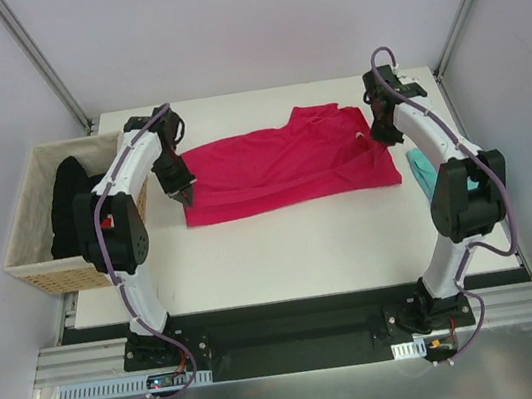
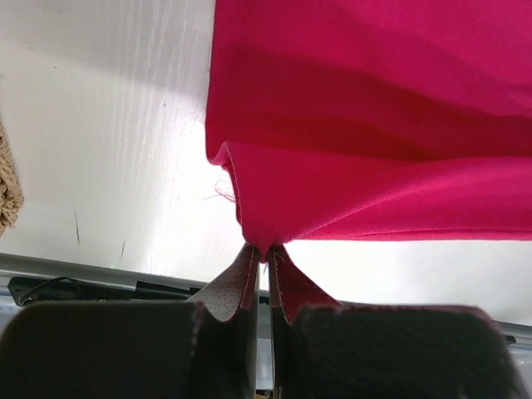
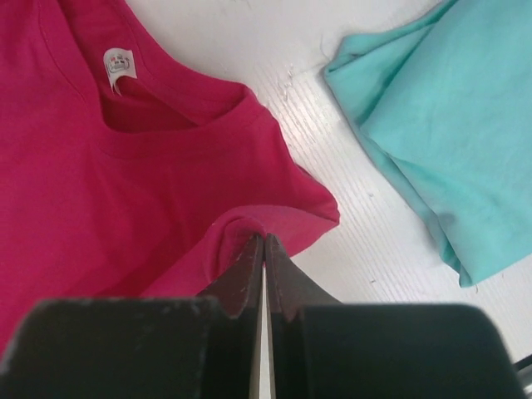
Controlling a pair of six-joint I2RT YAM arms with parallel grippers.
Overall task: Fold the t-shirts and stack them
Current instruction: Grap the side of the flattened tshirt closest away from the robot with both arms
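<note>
Clamps pink t-shirt (image 2: 374,125) at hem corner with left hand (image 2: 266,253), at shoulder edge with right hand (image 3: 263,241); leaves teal t-shirt (image 3: 432,108) just right of that hand.

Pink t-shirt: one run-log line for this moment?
left end effector: shut on pink t-shirt hem corner | right end effector: shut on its shoulder | teal t-shirt: apart, to its right

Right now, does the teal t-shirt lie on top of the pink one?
No, the teal t-shirt lies beside the pink t-shirt, with a strip of white table between them.
</note>
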